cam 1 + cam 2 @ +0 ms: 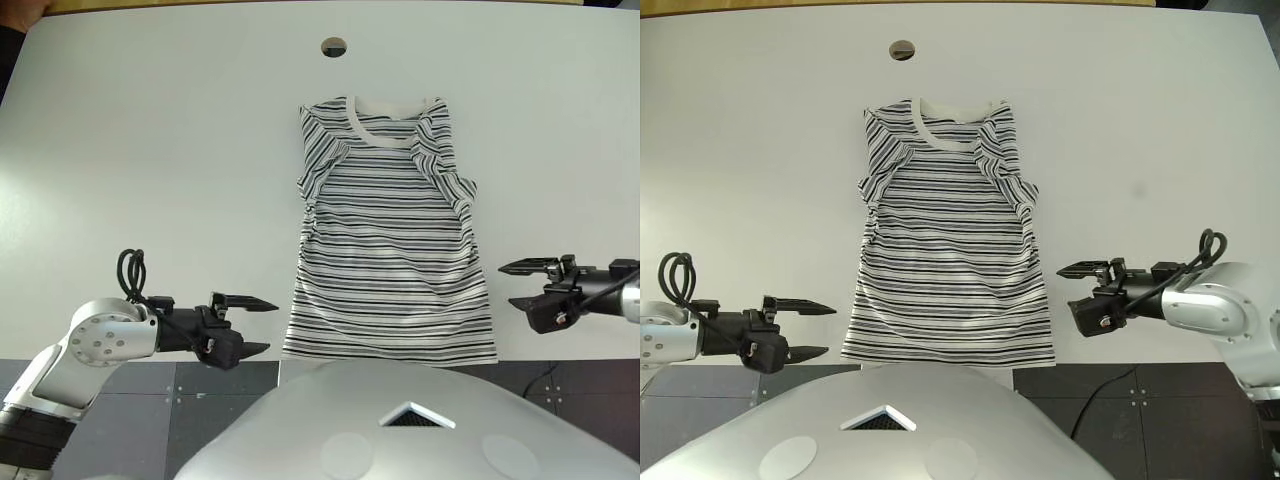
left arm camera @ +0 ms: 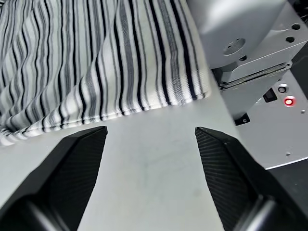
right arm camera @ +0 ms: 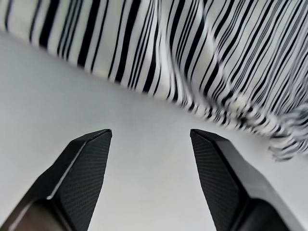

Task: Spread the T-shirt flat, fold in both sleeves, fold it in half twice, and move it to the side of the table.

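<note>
left gripper (image 1: 272,326): jaws apart, over the near edge of the worktop, just left of the shirt's near left hem corner.
right gripper (image 1: 505,285): jaws apart, just right of the shirt's near right side, not touching it.
black-and-white striped T-shirt (image 1: 390,260): lies flat between the two grippers, white collar far, hem at the near edge, both sleeves turned inward.
white worktop (image 1: 150,150): carries the shirt; a small round hole (image 1: 333,47) sits beyond the collar.

Free room on table (image 1: 150,150) beside T-shirt (image 1: 390,250)
</note>
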`<state>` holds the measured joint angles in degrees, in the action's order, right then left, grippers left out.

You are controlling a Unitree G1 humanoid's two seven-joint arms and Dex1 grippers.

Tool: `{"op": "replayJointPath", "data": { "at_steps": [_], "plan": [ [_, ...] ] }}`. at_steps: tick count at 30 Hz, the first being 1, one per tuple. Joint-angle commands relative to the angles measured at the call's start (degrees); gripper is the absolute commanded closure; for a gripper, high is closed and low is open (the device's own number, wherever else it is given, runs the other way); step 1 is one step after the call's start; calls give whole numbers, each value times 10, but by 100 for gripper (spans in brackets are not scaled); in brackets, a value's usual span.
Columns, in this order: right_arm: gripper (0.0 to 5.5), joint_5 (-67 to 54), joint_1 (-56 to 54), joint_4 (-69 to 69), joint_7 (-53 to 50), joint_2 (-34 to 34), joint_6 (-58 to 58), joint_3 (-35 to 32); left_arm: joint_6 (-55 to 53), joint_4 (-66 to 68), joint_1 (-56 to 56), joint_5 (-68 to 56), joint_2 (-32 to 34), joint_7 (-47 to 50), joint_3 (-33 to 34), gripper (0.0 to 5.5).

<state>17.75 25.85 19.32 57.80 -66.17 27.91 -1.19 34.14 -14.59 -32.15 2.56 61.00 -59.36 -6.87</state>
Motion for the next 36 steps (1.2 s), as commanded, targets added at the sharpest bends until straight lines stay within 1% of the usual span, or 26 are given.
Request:
{"op": "replayJointPath", "data": {
  "at_steps": [1, 7, 13, 19, 24, 25, 34, 35, 36],
  "plan": [
    [248, 14, 24, 25, -9, -1, 9, 1, -2, 0, 18, 13, -9, 6, -16, 210],
    [248, 44, 29, 50, -36, 18, 35, 28, -5, 1, 35, 12, -19, 18, -21, 210],
    [248, 103, 10, 31, -108, 48, 115, 59, -17, 0, 44, -21, -12, 17, 3, 210],
    [248, 123, 1, 13, -129, 53, 137, 89, -18, 19, 64, -19, -20, 14, 0, 210],
    [342, 118, -8, 15, -126, 52, 133, 109, -12, 33, 84, 0, -44, 13, -40, 205],
    [350, 117, -10, 14, -124, 50, 131, 111, -10, 36, 87, 5, -48, 13, -48, 205],
    [523, 105, -22, 6, -124, 45, 125, 115, -6, 37, 96, 18, -60, 16, -89, 205],
    [539, 106, -23, 2, -125, 45, 125, 115, -7, 38, 98, 17, -60, 15, -91, 227],
    [540, 107, -23, -4, -128, 45, 126, 114, -7, 41, 101, 17, -61, 13, -96, 242]
  ]
}}
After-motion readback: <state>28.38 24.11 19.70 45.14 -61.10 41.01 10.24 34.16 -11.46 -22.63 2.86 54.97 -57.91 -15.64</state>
